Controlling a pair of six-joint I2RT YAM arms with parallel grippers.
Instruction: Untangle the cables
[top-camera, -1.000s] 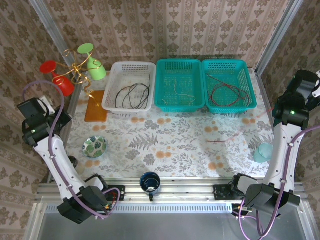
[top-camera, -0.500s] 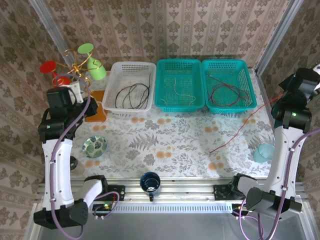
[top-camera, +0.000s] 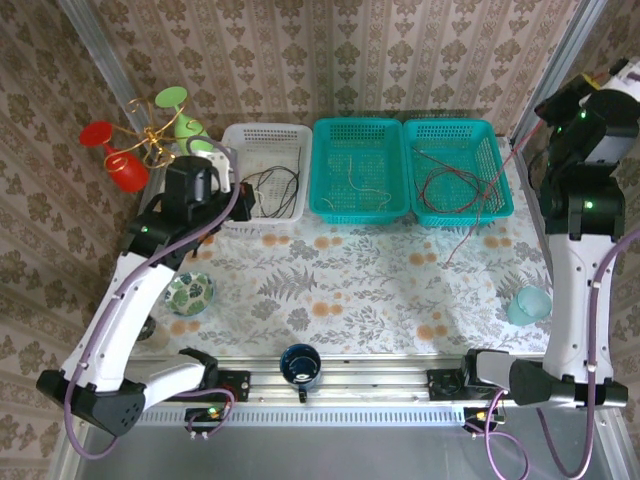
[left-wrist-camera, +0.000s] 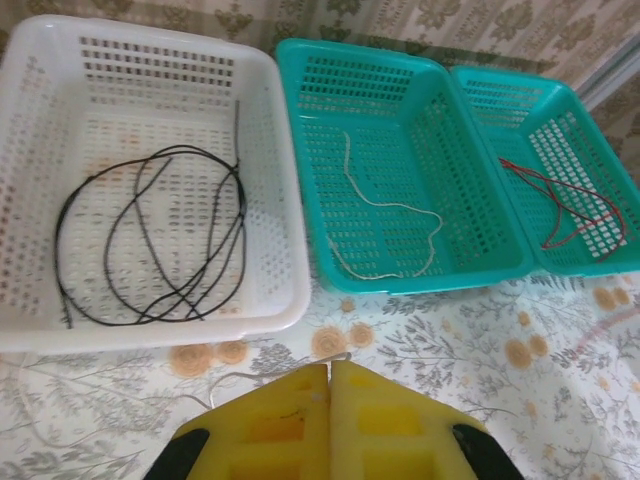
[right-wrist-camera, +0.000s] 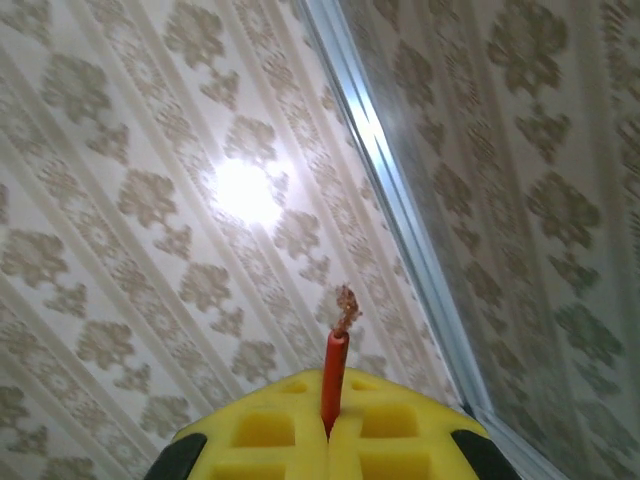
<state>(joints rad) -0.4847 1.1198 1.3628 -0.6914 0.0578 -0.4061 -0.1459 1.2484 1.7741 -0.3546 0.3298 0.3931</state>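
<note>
In the top view I had the right gripper (right-wrist-camera: 328, 425) up at 2 o'clock, jaws clamped on a red cable (right-wrist-camera: 332, 380) with its frayed tip poking out. The strand slanted down to the tabletop (top-camera: 350, 290), its far end faint. The left gripper (left-wrist-camera: 328, 400) had its jaws pressed together just short of the white basket (left-wrist-camera: 150, 335) holding the black cable (left-wrist-camera: 242, 205). A thin white cable (left-wrist-camera: 232, 378) met their seam, but I could not tell if it was gripped.

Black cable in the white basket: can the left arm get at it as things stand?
Probably in reach: the left gripper hangs just short of the open-topped white basket, nothing covering the black cable. But it is shut, seemingly on a thin white cable.
</note>
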